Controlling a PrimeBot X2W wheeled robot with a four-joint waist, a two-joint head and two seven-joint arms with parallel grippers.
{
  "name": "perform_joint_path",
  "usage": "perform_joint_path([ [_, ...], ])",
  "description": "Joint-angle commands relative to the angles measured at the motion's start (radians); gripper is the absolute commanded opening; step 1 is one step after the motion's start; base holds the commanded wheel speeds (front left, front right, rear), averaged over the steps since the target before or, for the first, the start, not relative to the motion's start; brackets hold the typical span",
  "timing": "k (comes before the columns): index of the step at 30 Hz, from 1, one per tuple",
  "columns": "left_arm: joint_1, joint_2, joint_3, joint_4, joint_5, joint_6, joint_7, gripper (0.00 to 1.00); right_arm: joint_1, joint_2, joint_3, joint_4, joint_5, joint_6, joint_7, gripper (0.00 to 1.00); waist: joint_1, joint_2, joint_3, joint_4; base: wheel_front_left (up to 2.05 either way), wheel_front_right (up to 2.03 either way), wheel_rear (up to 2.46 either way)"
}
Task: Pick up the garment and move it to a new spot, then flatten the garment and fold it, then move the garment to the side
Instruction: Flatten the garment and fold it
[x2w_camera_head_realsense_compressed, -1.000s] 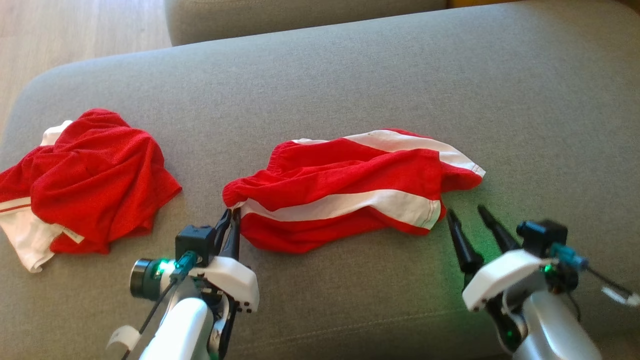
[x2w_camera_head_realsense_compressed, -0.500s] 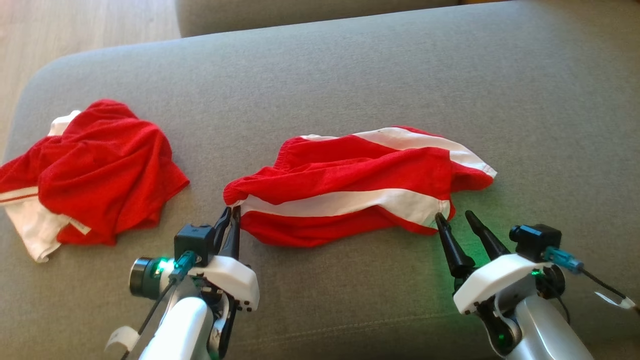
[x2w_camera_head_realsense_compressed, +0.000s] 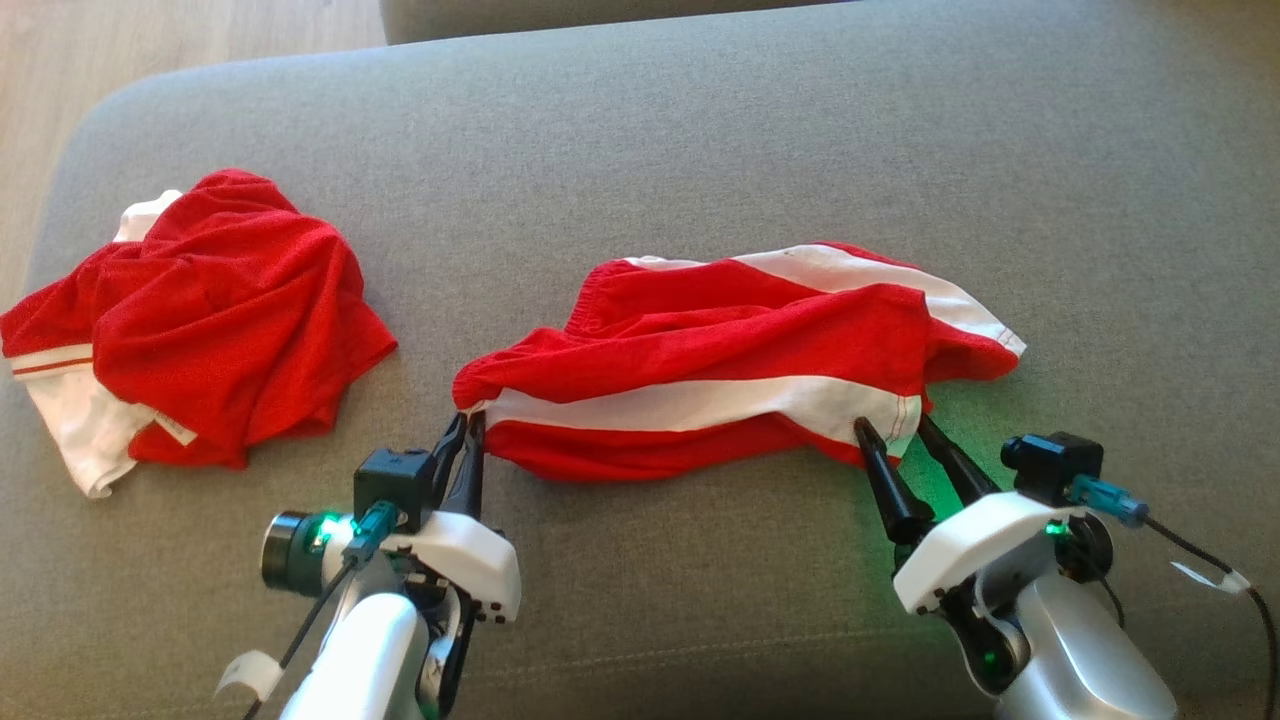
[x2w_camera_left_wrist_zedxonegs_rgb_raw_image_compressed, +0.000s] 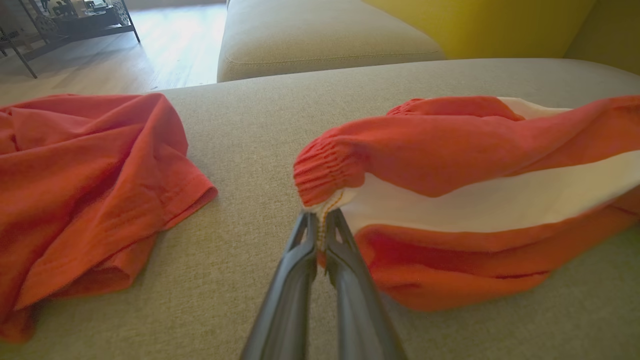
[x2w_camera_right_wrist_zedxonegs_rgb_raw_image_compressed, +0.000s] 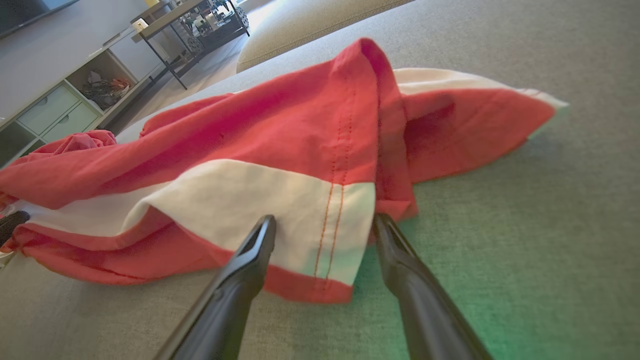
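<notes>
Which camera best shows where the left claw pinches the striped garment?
The left wrist view: close up, the left gripper clamps the white edge of the striped garment by its waistband. The head view shows that grip small; the right wrist view, perhaps a dark tip at its left edge.

The garment (x2w_camera_head_realsense_compressed: 720, 370) is red with broad white stripes (red stitching on the hem); the sofa cushion (x2w_camera_head_realsense_compressed: 700, 150) is plain grey.

Grey fabric cushion (x2w_camera_head_realsense_compressed: 700, 120) with red-and-white shorts (x2w_camera_head_realsense_compressed: 720, 370) mid-surface, crumpled red garment (x2w_camera_head_realsense_compressed: 200, 330) at left.
</notes>
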Motion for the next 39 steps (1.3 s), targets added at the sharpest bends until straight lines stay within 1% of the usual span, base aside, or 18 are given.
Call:
perform_joint_path([
  [1, -0.04, 0.006, 0.032, -0.026, 0.006, 0.001, -0.005, 0.0, -0.032, 0.008, 0.027, -0.022, 0.002, 0.0, -0.011, 1.0, 0.0, 0.0, 0.001, 0.0, 0.0, 0.0, 0.0],
  [6, -0.045, 0.004, 0.033, -0.022, 0.007, 0.002, -0.005, 0.0, -0.042, 0.006, 0.042, -0.017, 0.005, 0.0, -0.02, 1.0, 0.0, 0.0, 0.003, 0.0, 0.0, 0.0, 0.0],
  [7, -0.045, 0.004, 0.034, -0.022, 0.007, 0.002, -0.005, 0.0, -0.042, 0.003, 0.045, -0.016, 0.0, 0.0, -0.022, 0.85, 0.0, 0.0, 0.003, 0.0, 0.0, 0.0, 0.0],
  [8, -0.046, 0.004, 0.034, -0.021, 0.007, 0.002, -0.005, 0.0, -0.041, 0.001, 0.046, -0.015, -0.003, 0.0, -0.024, 0.6, 0.0, 0.0, 0.003, -0.001, 0.0, 0.0, 0.0],
  [9, -0.046, 0.004, 0.035, -0.02, 0.008, 0.002, -0.005, 0.0, -0.04, 0.0, 0.046, -0.016, -0.005, 0.0, -0.025, 0.42, 0.0, 0.0, 0.003, -0.002, 0.0, 0.0, 0.0],
  [10, -0.046, 0.004, 0.036, -0.019, 0.008, 0.002, -0.005, 0.0, -0.038, 0.0, 0.044, -0.018, -0.006, 0.0, -0.027, 0.2, 0.0, 0.0, 0.002, -0.004, 0.0, 0.0, 0.0],
  [11, -0.046, 0.004, 0.037, -0.019, 0.008, 0.002, -0.005, 0.0, -0.036, -0.001, 0.043, -0.02, -0.006, 0.0, -0.028, 0.0, 0.0, 0.0, 0.001, -0.005, 0.0, 0.0, 0.0],
  [20, -0.037, 0.006, 0.051, -0.013, 0.008, 0.0, -0.005, 0.0, -0.007, -0.013, 0.027, -0.062, -0.055, 0.0, -0.025, 0.0, 0.0, 0.0, -0.024, -0.022, 0.0, 0.0, 0.0],
  [25, -0.028, 0.009, 0.06, -0.031, 0.008, -0.001, -0.005, 0.0, 0.022, -0.027, 0.007, -0.135, -0.093, 0.0, -0.01, 0.0, 0.0, 0.0, -0.043, -0.026, 0.0, 0.0, 0.0],
  [31, 0.003, 0.006, 0.078, -0.097, -0.02, -0.021, -0.005, 0.0, 0.068, -0.045, -0.007, -0.286, -0.119, 0.0, 0.023, 0.0, 0.0, 0.0, -0.094, -0.027, 0.0, 0.0, 0.0],
  [33, 0.012, 0.013, 0.087, -0.16, -0.031, -0.034, -0.005, 0.0, 0.074, -0.058, -0.028, -0.403, -0.139, 0.0, 0.06, 0.0, 0.0, 0.0, -0.134, -0.029, 0.0, 0.0, 0.0],
  [39, -0.008, 0.028, 0.102, -0.29, -0.07, -0.058, 0.029, 0.0, 0.048, -0.066, -0.053, -0.571, -0.168, 0.0, 0.122, 0.0, 0.0, 0.0, -0.176, -0.031, 0.0, 0.0, 0.0],
])
